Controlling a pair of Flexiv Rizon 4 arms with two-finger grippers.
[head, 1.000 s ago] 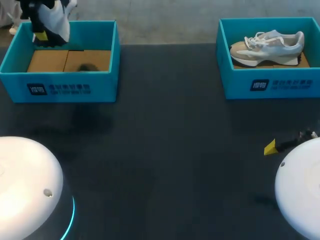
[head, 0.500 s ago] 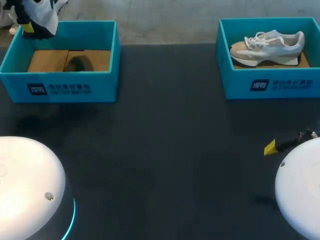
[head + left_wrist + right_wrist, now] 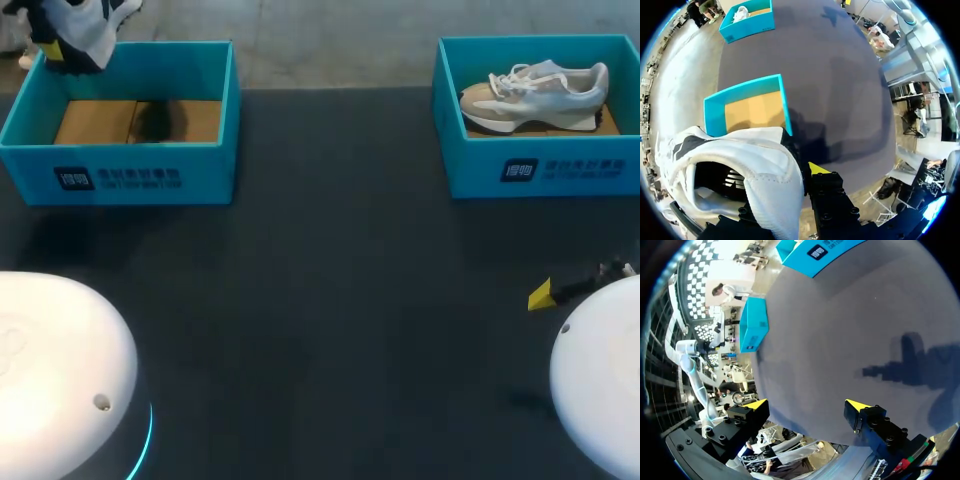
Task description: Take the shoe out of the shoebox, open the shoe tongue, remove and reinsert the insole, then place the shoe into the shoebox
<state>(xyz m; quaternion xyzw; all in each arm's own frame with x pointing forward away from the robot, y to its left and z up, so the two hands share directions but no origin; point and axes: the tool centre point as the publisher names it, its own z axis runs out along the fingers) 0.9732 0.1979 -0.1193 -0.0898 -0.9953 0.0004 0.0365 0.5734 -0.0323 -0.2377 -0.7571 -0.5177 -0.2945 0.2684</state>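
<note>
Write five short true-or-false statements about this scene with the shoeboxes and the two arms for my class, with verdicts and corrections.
1. The left hand holds a white shoe up out of the left shoebox. True.
2. The left shoebox has a shoe in it. False: only its brown cardboard floor shows.
3. A grey-and-white shoe lies in the right shoebox. True.
4. The right hand is shut on an insole. False: it is open and empty, over the bare table.
5. The two shoeboxes touch. False: they stand apart, with table between them.
</note>
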